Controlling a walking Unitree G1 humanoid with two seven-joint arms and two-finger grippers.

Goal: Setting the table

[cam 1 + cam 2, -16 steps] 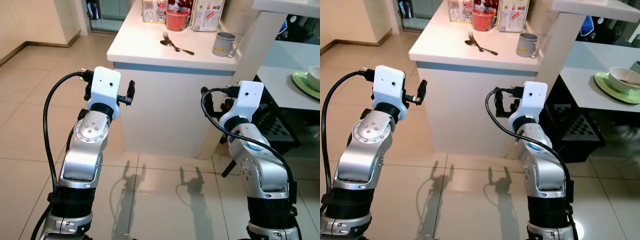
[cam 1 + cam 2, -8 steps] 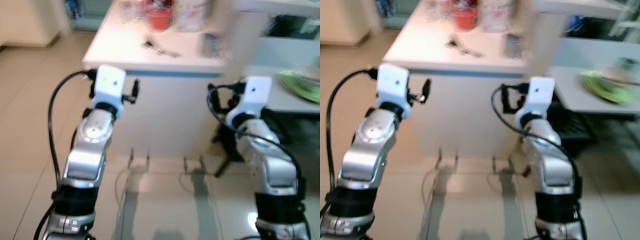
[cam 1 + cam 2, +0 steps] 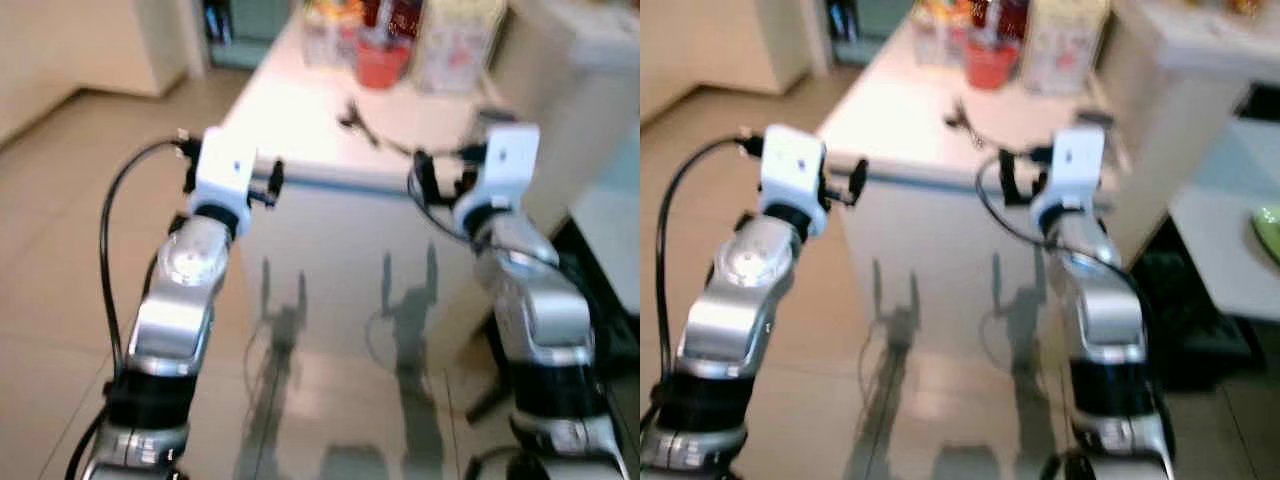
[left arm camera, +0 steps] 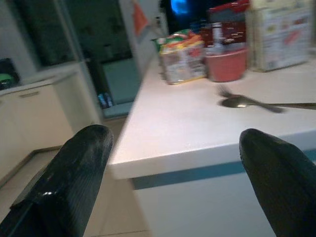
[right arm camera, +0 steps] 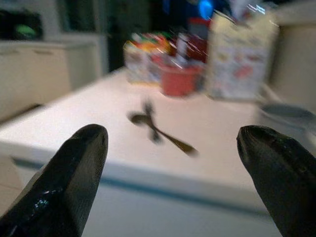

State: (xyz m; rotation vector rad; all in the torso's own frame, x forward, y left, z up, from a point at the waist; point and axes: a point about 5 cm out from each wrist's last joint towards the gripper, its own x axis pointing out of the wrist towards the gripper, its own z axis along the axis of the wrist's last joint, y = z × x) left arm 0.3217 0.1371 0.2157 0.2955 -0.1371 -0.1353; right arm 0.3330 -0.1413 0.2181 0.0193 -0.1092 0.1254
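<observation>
A spoon and fork [image 3: 352, 118] lie together on the white counter [image 3: 300, 120]; the spoon [image 4: 244, 102] also shows in the left wrist view, and the pair [image 5: 153, 126] in the right wrist view. My left gripper [image 3: 272, 180] is held up just before the counter's front edge, open and empty. My right gripper [image 3: 440, 175] is at the same height further right, also open with nothing between its fingers. In both wrist views the black fingertips [image 4: 91, 148] [image 5: 91, 143] stand wide apart, level with the countertop.
At the back of the counter stand a red cup [image 3: 380, 60], food packets [image 4: 182, 57] and a white carton [image 3: 455, 45]. A white pillar [image 3: 560, 80] rises at the counter's right end. Beyond it is a lower table with a green plate [image 3: 1270, 225]. Tiled floor lies to the left.
The whole view has shifted and blurred as I came nearer the counter. Both grippers now sit up at the counter's edge, higher than before. Their fingers stay open.
</observation>
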